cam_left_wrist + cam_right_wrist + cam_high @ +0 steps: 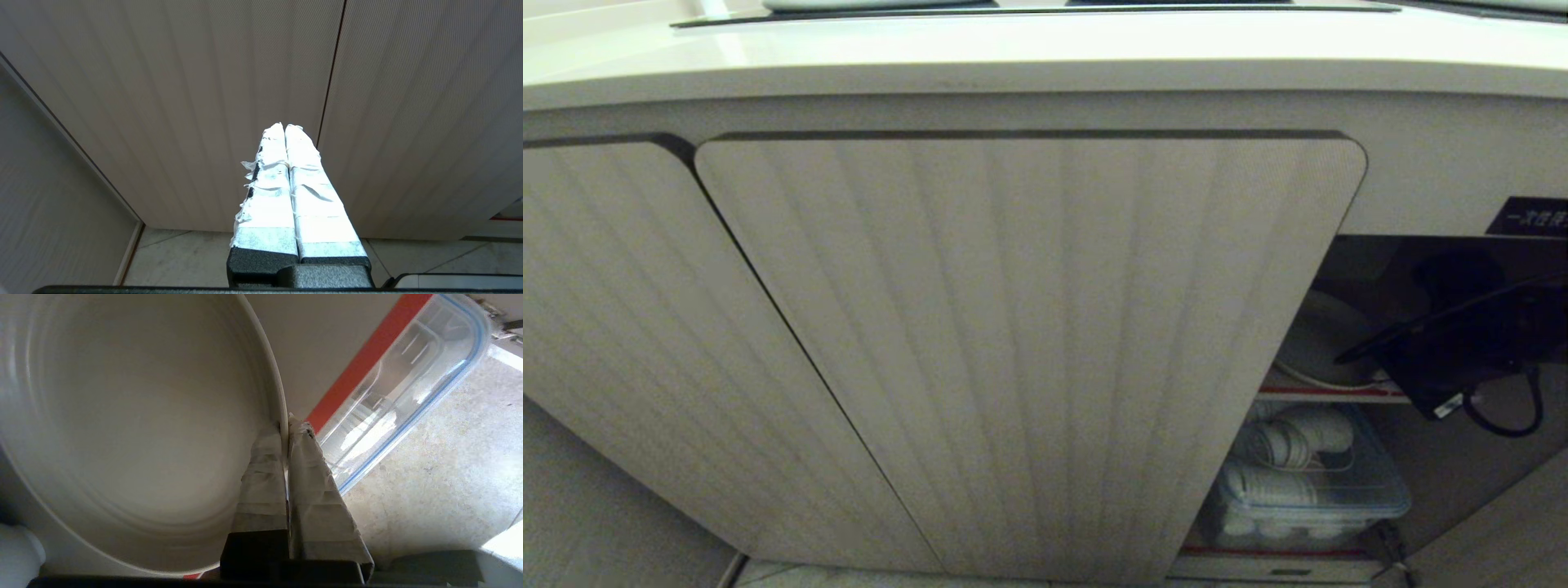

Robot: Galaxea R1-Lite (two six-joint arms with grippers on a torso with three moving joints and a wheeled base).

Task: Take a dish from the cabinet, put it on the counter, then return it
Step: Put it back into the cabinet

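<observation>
Only writing in sight: a small black label on the cabinet face, upper right just under the counter. White characters on it, cut by the frame edge and too blurred to read.

Cabinet is open on its right side; 2 ribbed, round-cornered doors cover the rest. Inside, an inner shelf with a red front edge. Below it sits a clear plastic box with a blue-edged lid, holding white rounded ware stacked on its side, cups or small bowls, cannot tell which. The same box shows in the right wrist view next to the red strip.

The dish, plain cream plate with a low rim, is in the cabinet at the upper shelf level; in the head view its pale rim shows just above the shelf edge, partly behind the dark arm. Whether it rests on the shelf or is lifted off, cannot tell.

Right gripper reaches into the opening with black cable looped under it; its 2 tape-wrapped fingers pinch the dish rim, 1 finger on each face.

Left gripper hangs low in front of the closed doors above the tiled floor, taped fingers pressed together, holding nothing.

A black cooktop panel edge runs along the counter top.
</observation>
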